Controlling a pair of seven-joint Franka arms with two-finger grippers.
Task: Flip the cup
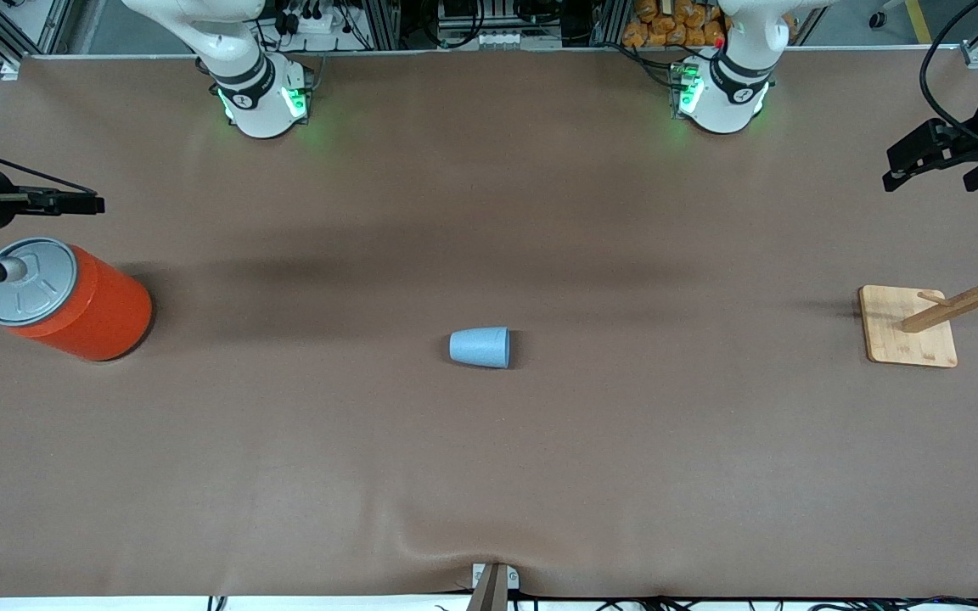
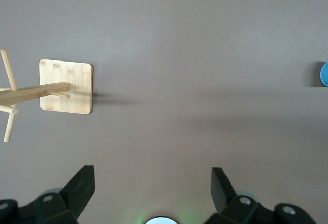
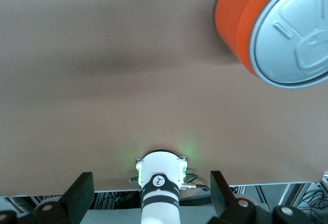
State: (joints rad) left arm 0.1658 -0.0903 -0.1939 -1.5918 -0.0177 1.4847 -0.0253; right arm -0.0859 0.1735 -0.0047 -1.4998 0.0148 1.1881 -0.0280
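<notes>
R gripper [image 1: 47, 233] hangs over the orange can [image 1: 73, 301] at the right arm's end of the desk [image 1: 489, 458], jaws spread wide, empty. Cup [image 1: 480, 347] lies on its side mid-desk, long axis running end to end of the desk, mouth twd the left arm's end. L gripper [image 1: 935, 161] up above the wooden rack [image 1: 913, 327], jaws wide, empty. Both well apart from cup; neither clearly nearer.

Bench [image 1: 489, 475]: covered with a matte brown cloth, rippled at the edge nearest the front camera. Aluminium framing [image 1: 30, 25] along the edge by the arm bases. Cables [image 1: 319, 17] and orange-brown packets [image 1: 676, 25] there. Lighting even, soft shadows.
</notes>
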